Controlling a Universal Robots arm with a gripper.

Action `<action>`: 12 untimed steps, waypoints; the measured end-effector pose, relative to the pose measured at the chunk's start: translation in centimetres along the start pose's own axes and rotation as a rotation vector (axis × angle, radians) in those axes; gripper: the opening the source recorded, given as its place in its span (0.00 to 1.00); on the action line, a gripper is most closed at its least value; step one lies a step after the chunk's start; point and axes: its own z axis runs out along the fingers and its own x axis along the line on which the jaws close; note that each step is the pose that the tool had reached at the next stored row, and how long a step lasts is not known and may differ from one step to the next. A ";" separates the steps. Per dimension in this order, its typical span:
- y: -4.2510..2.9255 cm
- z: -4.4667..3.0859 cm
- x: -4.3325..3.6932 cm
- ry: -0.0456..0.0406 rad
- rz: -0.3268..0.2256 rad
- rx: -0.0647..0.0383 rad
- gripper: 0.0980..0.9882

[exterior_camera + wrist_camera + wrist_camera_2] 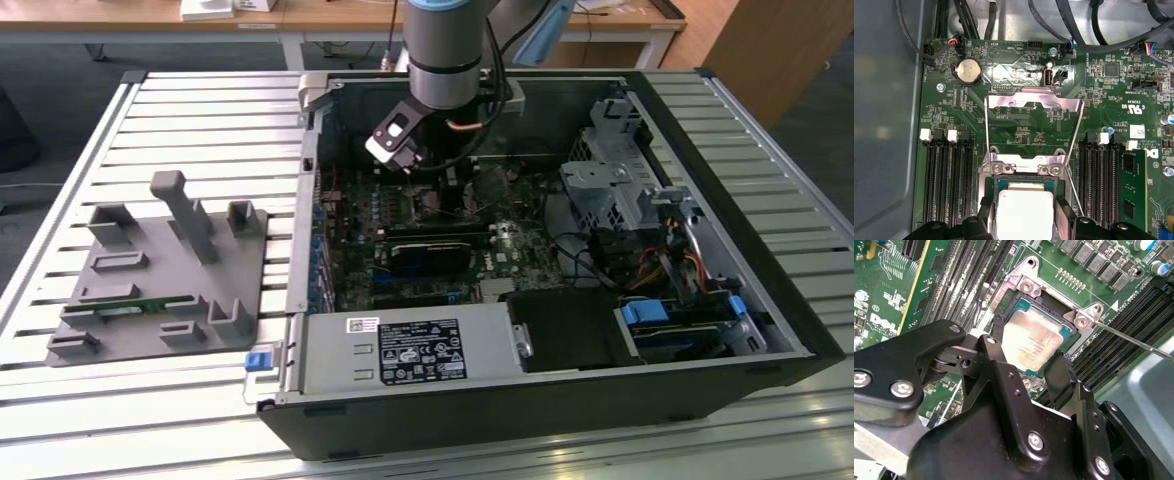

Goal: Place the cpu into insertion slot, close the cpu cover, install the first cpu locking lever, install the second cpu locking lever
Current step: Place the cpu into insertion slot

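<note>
The cpu (1031, 342) (1024, 210), a pale silvery square, lies in the insertion slot (1026, 287) (1021, 165) on the green board. My gripper (1029, 345) (1024, 222) straddles it, and its black fingers (999, 332) are open on two opposite sides of the chip, not touching it. The cpu cover (1029, 98), a thin silver frame, stands swung open beyond the slot. A thin wire locking lever (1134, 340) (1074, 190) sticks out beside the slot, unlatched. In the exterior view my gripper (447, 185) reaches down into the open computer case.
Black memory slots (946, 185) (1099, 180) flank the socket on both sides. Cables (1079, 30) run along the case wall, near a coin battery (969, 71). A power supply (414, 350) and drive cage (607, 185) fill the case. A grey fixture (160, 260) lies on the slatted table at the exterior view's left.
</note>
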 end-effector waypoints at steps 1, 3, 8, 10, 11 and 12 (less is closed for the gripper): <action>0.00 0.00 0.00 0.0000 0.000 0.000 0.56; 0.01 -0.10 0.00 0.0000 0.000 0.000 0.56; 0.05 -0.61 -0.01 -0.0001 0.000 0.000 0.56; 0.07 -0.86 -0.01 -0.0001 0.000 0.000 0.56; 0.08 -0.97 -0.01 -0.0001 0.000 0.000 0.56; 0.09 -1.06 -0.01 0.0000 0.000 0.000 0.55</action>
